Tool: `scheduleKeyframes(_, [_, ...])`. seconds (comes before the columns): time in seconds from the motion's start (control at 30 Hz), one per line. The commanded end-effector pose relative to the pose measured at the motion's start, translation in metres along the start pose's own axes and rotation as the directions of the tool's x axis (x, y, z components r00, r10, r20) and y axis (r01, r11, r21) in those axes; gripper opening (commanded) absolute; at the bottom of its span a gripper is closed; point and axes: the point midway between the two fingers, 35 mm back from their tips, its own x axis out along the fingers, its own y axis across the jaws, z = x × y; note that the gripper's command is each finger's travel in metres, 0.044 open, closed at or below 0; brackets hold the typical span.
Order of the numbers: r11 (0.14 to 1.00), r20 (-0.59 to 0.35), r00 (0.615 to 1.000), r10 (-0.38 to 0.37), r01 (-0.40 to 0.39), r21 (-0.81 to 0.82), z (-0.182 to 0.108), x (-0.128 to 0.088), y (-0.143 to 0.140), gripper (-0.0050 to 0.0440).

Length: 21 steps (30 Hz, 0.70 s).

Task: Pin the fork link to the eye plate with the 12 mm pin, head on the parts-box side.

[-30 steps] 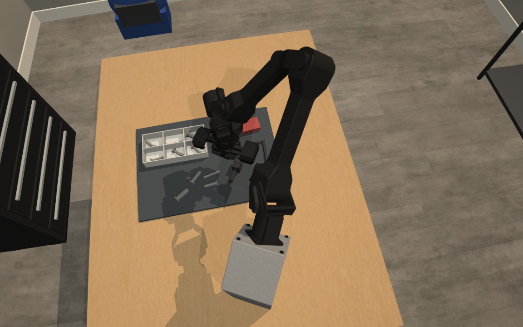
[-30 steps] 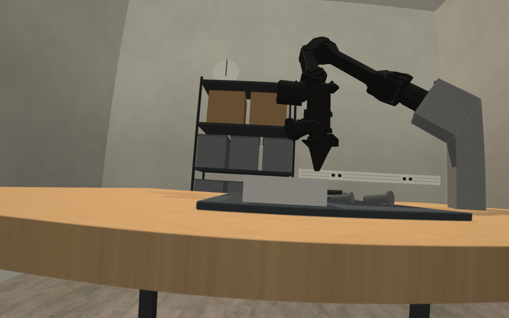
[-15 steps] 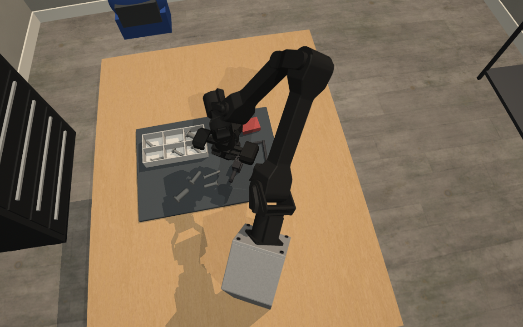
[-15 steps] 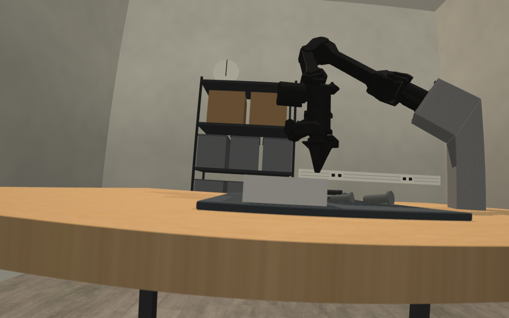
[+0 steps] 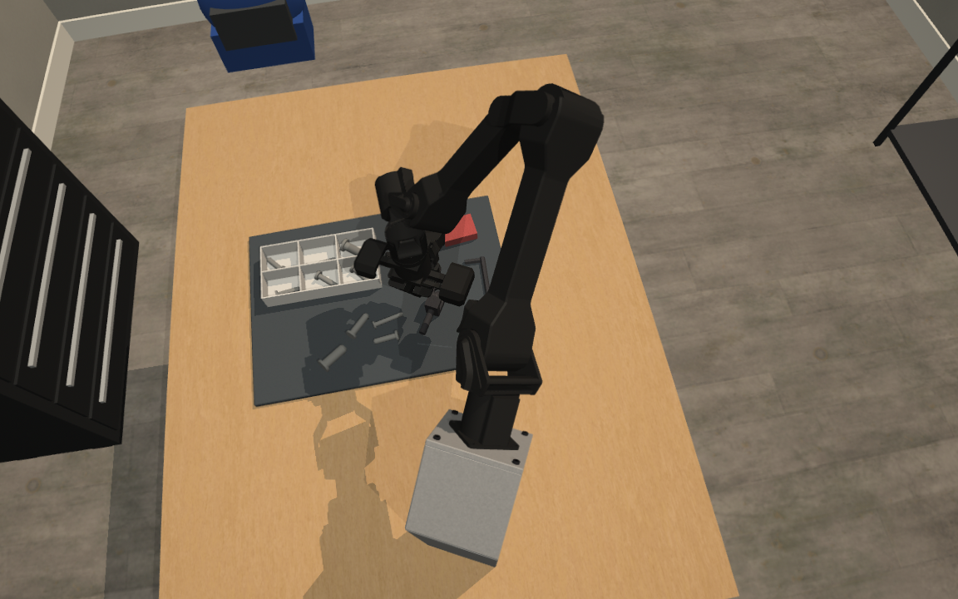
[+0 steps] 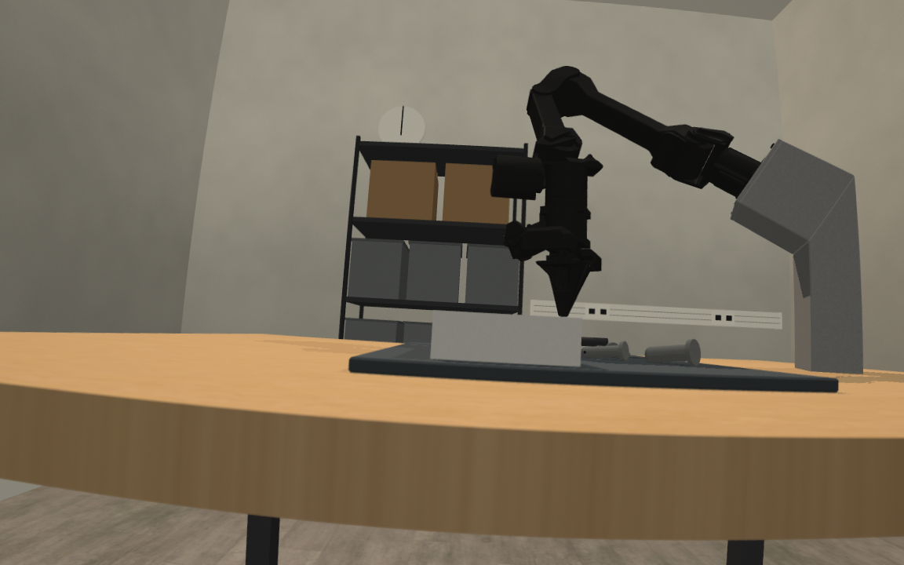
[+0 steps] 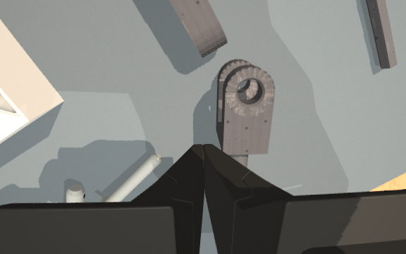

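The black parallel-jaw tool (image 7: 203, 149) hung over the dark grey mat (image 5: 363, 372) on the light wooden worktop (image 5: 244, 484), pointing straight down, its two fingers pressed flat together with nothing between them. In the exterior view its tip (image 6: 565, 309) stood above the rear edge of the white six-compartment parts box (image 6: 504, 338), clear of the mat.

Just ahead of the fingertips in the wrist view lay the grey fork link with two rounded, bored cheeks and a short round shank (image 7: 247, 113). It rested on the mat with the holes of both cheeks lined up, and its shank ran back under the right finger (image 7: 238, 180). Nothing sat in the bore.

A flat grey bar (image 7: 199, 26) lay beyond the fork link, apart from it, and a thinner dark grey strip (image 7: 382, 33) lay well off toward the upper right. Whether either was the eye plate could not be told.

Several loose pale grey headed pins (image 5: 363, 334) lay scattered on the mat beside the parts box (image 5: 318, 264); one pale pin (image 7: 132, 180) showed just left of the left finger, near a second one lying partly hidden by the gripper. More pins lay inside the box compartments. A red block (image 5: 462, 228) sat on the mat's far part behind the arm.
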Motion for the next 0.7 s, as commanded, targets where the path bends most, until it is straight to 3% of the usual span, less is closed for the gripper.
scheduleKeyframes(0.0, [1.0, 0.006, 1.0, 0.004, -0.004, 0.006, 0.004, 0.004, 0.001, -0.005])
scheduleKeyframes(0.67, [1.0, 0.006, 1.0, 0.003, -0.003, 0.006, 0.003, 0.021, 0.001, -0.005])
